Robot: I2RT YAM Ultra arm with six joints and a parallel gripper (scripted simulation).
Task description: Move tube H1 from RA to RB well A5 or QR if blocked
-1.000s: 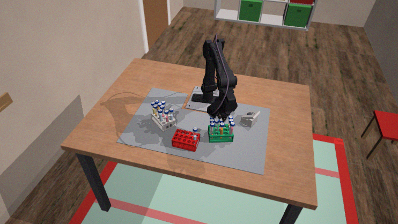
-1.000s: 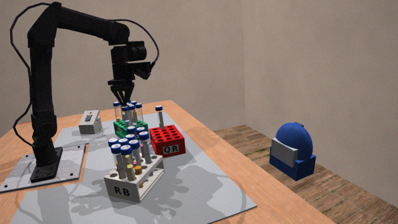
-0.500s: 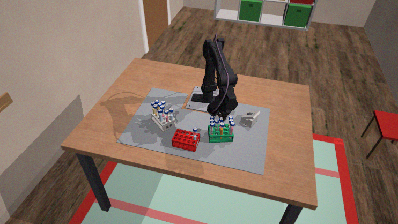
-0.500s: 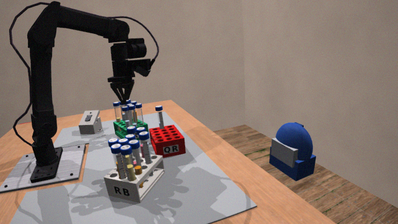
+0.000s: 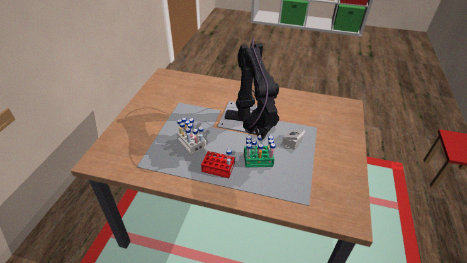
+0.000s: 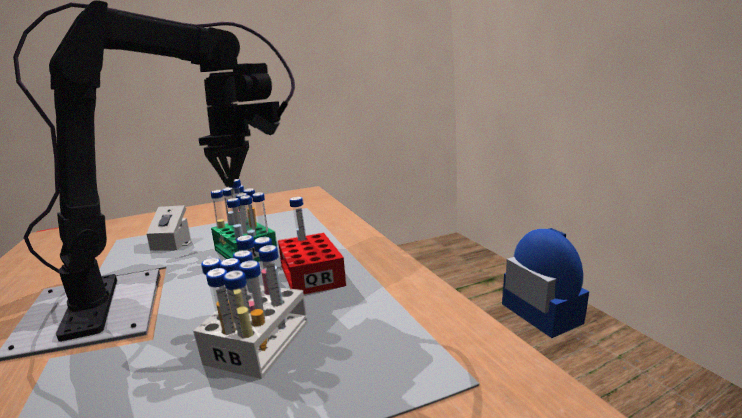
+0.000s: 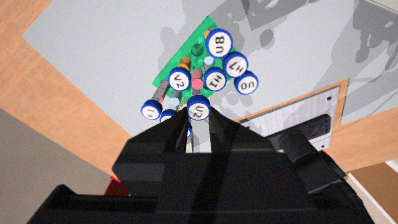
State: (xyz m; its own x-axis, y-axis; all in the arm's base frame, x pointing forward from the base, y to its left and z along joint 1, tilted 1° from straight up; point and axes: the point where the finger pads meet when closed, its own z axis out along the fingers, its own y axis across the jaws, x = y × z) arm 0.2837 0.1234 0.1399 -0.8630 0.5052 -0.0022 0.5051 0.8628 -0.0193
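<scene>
Black two-fingered gripper [image 5: 261,136] [image 6: 231,184] [image 7: 198,111]: while it's hanging point-down over the green rack, it's clamped on the clear blue-capped tube marked U2 [image 5: 260,138] [image 6: 237,182] [image 7: 198,107], up at the cap. Can't tell if the tube's bottom is clear of its well.
Clear blue-capped tube marked H1 [image 7: 215,79]: our guy, among the green rack's tubes, cap right near U2's in the wrist view. Not in the fingers.
Green plastic source rack RA [image 5: 257,163] [image 6: 224,239] [image 7: 200,32]: on the grey mat [image 5: 287,182] [image 6: 415,363], toward the wooden counter's [image 5: 343,146] [image 6: 430,301] near edge in the top view, right of the red one.
White plastic destination rack RB [image 5: 192,148] [image 6: 249,358]: over toward the counter's left edge, pretty full of blue caps.
Red plastic quarantine rack QR [image 5: 217,165] [image 6: 314,267]: between those two, closest to the near edge, one blue-capped tube [image 5: 228,156] [image 6: 298,220] in it.
Pale grey sloped box [image 5: 294,138] [image 6: 166,228]: past RA, toward the counter's right edge.
</scene>
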